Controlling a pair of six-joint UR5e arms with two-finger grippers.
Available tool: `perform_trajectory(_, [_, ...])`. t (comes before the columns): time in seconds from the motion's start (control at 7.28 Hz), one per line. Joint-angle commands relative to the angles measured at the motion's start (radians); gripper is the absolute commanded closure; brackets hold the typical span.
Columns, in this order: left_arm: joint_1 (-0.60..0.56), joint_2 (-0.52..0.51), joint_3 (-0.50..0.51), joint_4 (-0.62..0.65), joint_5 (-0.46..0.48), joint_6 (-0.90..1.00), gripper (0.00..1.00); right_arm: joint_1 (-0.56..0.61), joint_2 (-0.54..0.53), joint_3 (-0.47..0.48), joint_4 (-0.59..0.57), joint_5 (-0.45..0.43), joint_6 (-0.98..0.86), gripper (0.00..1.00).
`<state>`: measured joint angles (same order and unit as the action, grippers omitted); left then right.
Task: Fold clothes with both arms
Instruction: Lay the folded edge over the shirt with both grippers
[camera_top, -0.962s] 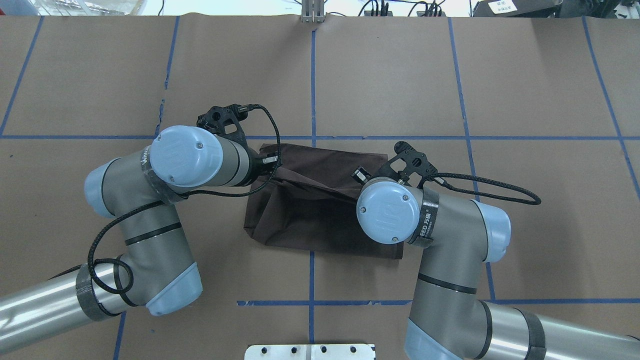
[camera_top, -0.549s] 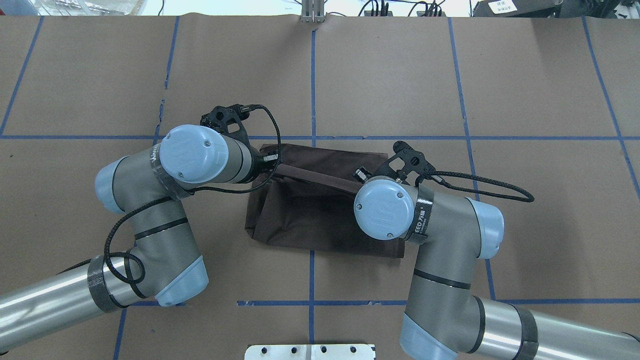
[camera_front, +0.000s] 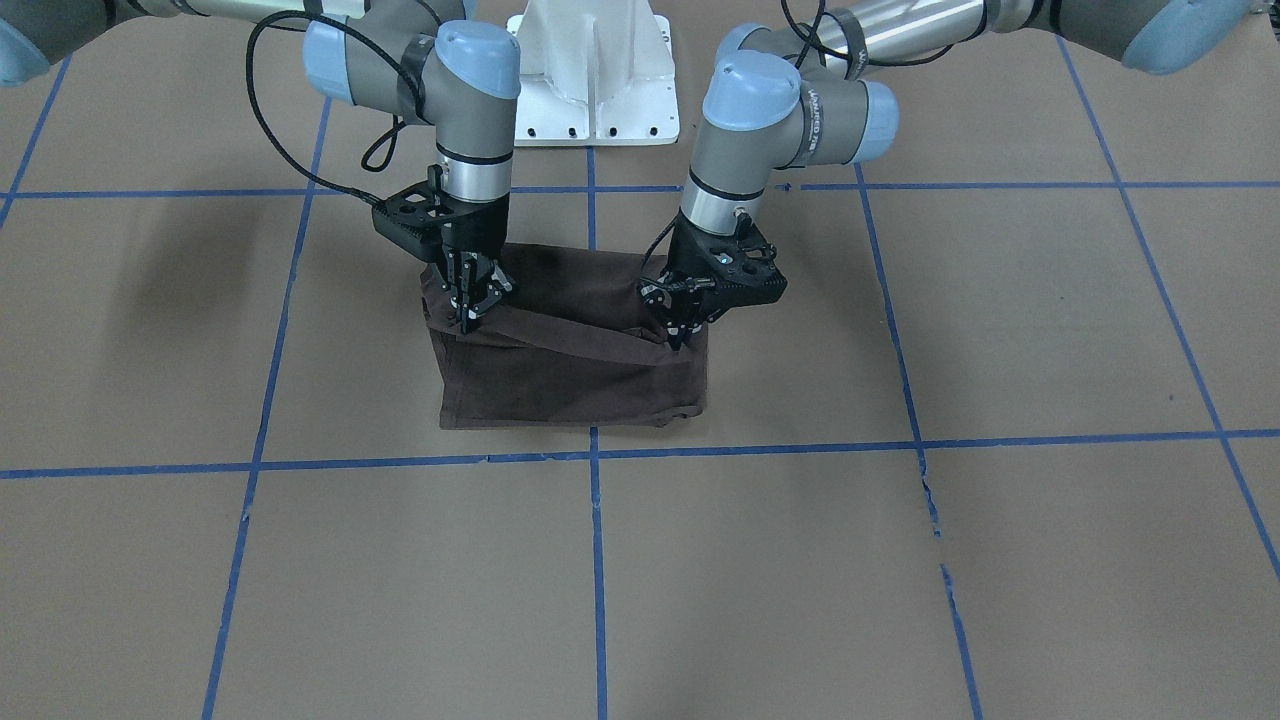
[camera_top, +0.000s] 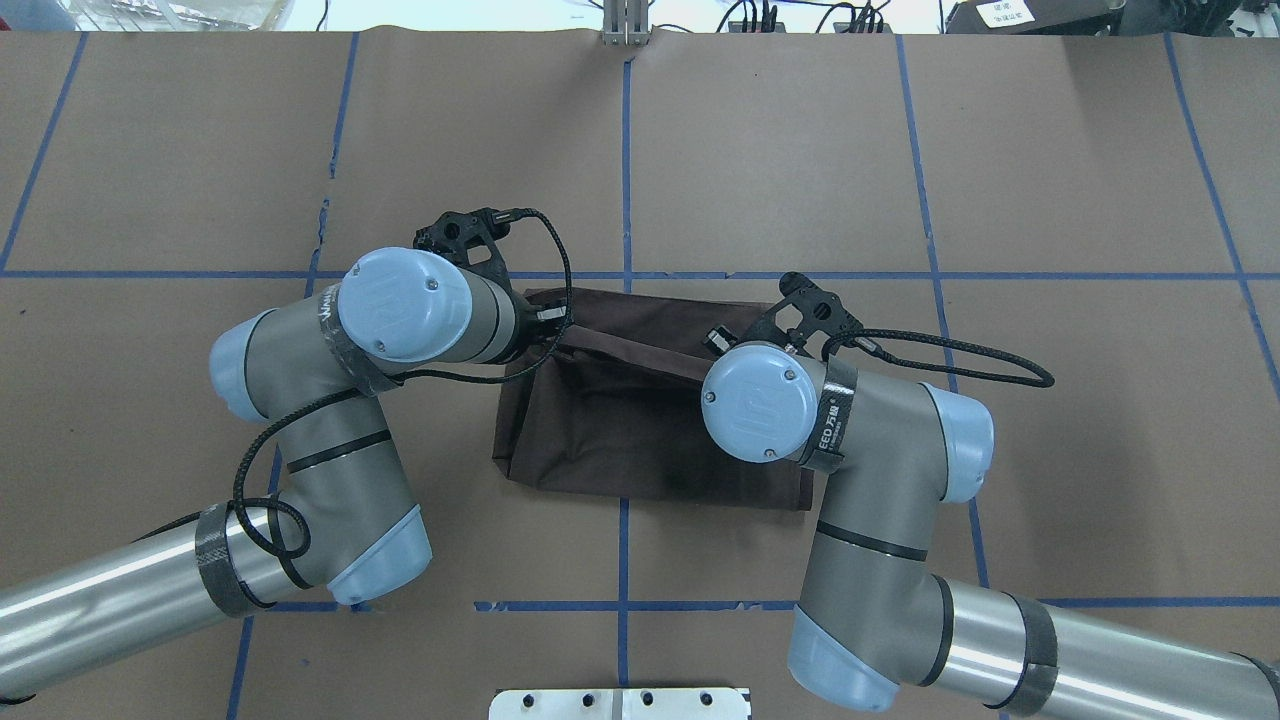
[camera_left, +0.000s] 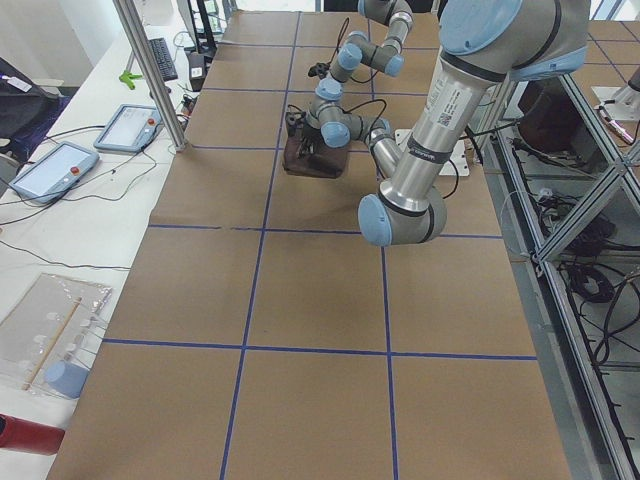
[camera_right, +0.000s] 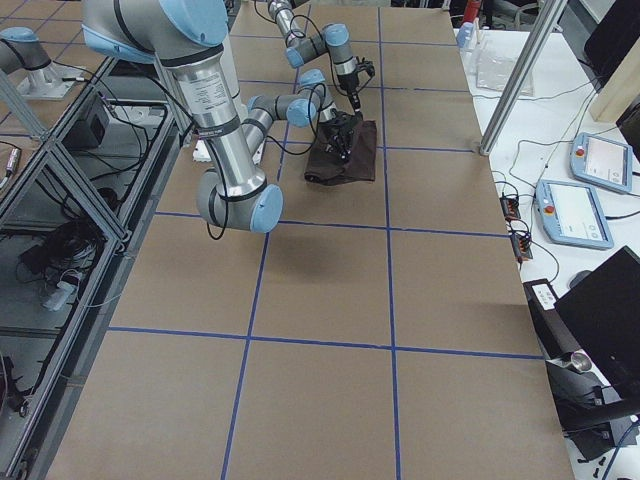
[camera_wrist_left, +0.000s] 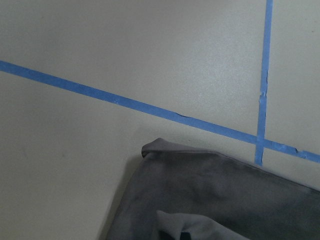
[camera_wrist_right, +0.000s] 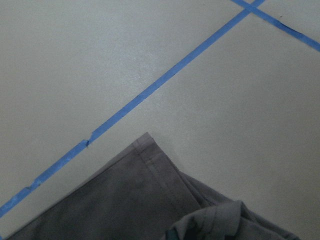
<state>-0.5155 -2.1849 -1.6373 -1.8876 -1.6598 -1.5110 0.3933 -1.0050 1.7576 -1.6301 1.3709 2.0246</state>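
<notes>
The dark brown T-shirt (camera_top: 640, 440) lies folded into a rough rectangle at the middle of the table (camera_top: 1000, 150), straddling the centre line of blue tape (camera_top: 625, 150) and just on my side of the cross line. Its cloth is matte and soft, with a double-stitched hem (camera_wrist_right: 160, 170) at one corner. My left gripper (camera_front: 683, 335) and right gripper (camera_front: 470, 312) are each pinched tight on a raised edge, which stretches between them as a taut band. A strap on my right arm (camera_top: 880, 440) reads "EED", then characters I cannot read. Since a second ago it and my left arm (camera_top: 330, 440) have moved lower, toward the table. The table top is smooth and grey-brown.
</notes>
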Motion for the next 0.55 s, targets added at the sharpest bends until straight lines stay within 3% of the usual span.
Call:
perform_trajectory(0.0, [0.000, -0.004, 0.008, -0.001, 0.000, 0.000, 1.00, 0.015, 0.002, -0.067, 0.131, 0.007, -0.056, 1.00])
perform_trajectory(0.41, [0.000, -0.001, 0.008, -0.002, 0.000, 0.000, 1.00, 0.028, -0.003, -0.067, 0.134, 0.027, -0.101, 1.00])
